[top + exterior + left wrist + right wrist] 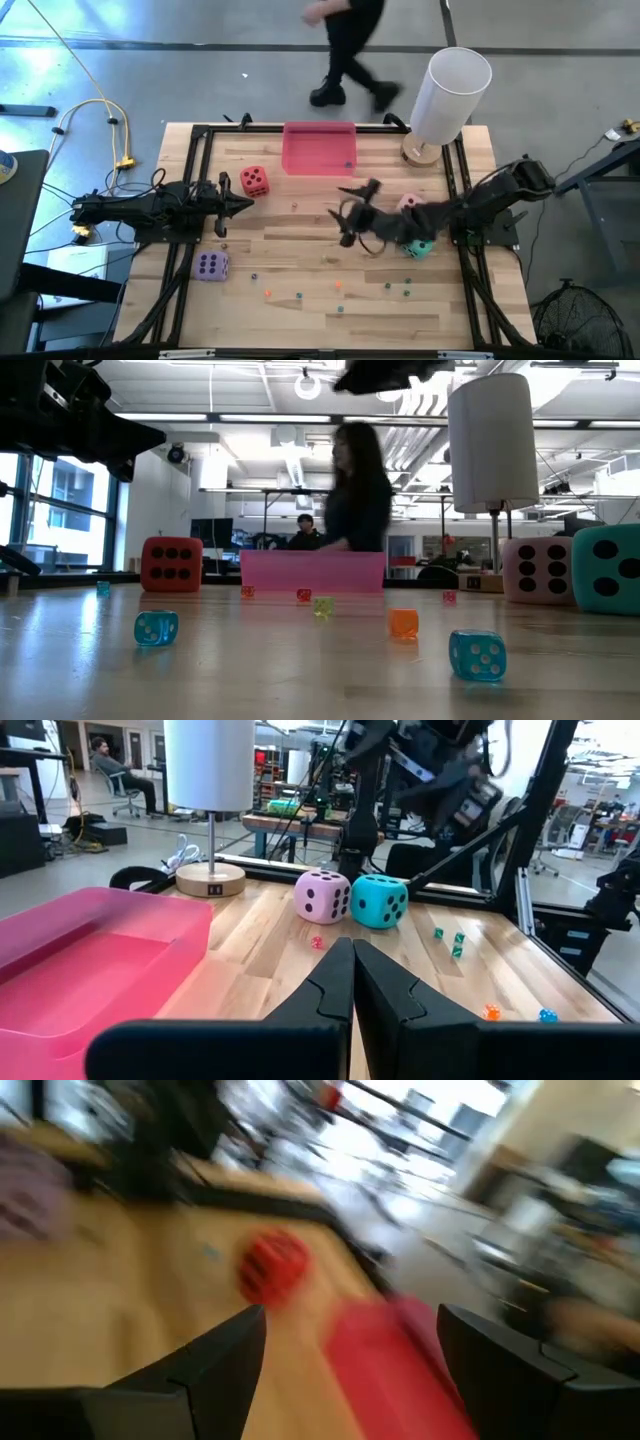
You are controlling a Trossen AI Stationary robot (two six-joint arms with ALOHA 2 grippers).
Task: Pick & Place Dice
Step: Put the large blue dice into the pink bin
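Four big soft dice rest on the wooden table: a red die at the far left, a purple die at the near left, a pink die and a teal die at the right. My right gripper hangs open above the table's middle, clear of everything; its wrist view looks toward the red die and the pink tray. My left gripper waits shut at the left, beside the red die. Several tiny dice lie scattered near the front.
A pink tray sits at the far edge, with a white lamp at the far right corner. Black frame rails run along the table's sides. A person walks past beyond the far edge.
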